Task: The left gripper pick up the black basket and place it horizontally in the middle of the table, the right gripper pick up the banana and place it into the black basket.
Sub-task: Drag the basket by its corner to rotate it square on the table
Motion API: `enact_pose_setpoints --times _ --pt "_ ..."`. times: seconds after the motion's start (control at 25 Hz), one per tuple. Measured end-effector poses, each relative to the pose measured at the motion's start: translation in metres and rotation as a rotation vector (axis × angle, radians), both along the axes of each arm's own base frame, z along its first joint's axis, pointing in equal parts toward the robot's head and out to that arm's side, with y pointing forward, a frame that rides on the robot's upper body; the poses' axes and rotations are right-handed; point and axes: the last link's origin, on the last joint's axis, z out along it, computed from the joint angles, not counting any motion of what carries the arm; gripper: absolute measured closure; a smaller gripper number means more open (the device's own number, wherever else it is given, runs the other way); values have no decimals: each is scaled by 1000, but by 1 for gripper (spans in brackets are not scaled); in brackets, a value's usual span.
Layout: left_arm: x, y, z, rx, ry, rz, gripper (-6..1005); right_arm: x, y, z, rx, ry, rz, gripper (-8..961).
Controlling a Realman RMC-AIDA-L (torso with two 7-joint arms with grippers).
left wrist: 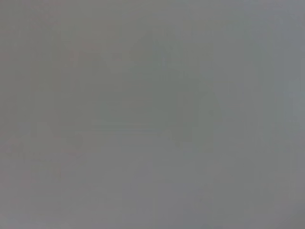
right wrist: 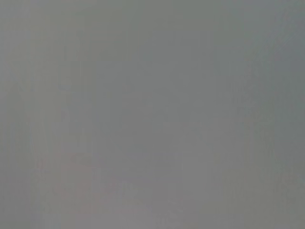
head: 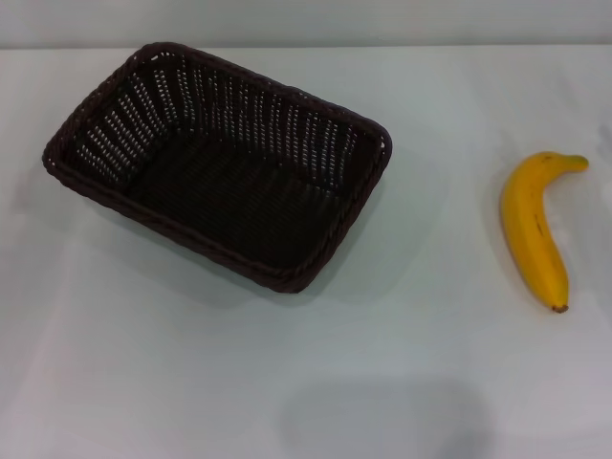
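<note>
Black basket (head: 220, 167) sits on the left half of the white table (head: 306, 382), turned at an angle, with nothing inside it. Well apart, on the right side, the banana (head: 537, 229) lies with its stem toward the far edge. Neither gripper is in view, both wrist views show only plain grey, and no writing is readable.

The bench (head: 287, 382) lies bare across the whole near side, open to approach from either flank; the basket (head: 215, 163) stands left of centre, skewed, its mouth facing up and nothing inside, so entry from above is free; its walls block any low sideways pass; the banana (head: 537, 228) lies well apart on the right, with a wide bare strip of bench between the two; bare surface surrounds the banana on all sides; both wrist views show only plain grey.
</note>
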Motion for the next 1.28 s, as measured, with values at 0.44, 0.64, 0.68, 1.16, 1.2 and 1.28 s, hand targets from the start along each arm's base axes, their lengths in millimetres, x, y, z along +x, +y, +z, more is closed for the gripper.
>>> enact_pose_setpoints --times 0.44,0.64,0.68,1.16,1.2,1.28 --pt "48 70 43 -284 71 -94 182 -2 -1 0 4 4 13 86" --pt "60 79 56 -341 115 -97 182 -2 -3 0 9 7 19 87" --pt "62 80 59 -351 118 -99 182 -2 -4 0 9 7 20 87" --pt "110 107 72 -674 293 -146 183 -6 -1 -2 2 8 36 87" --pt "119 112 71 -713 323 -155 183 -8 0 -2 -1 7 41 87" --pt "132 119 68 -785 381 -157 183 -10 2 -3 -4 6 47 87"
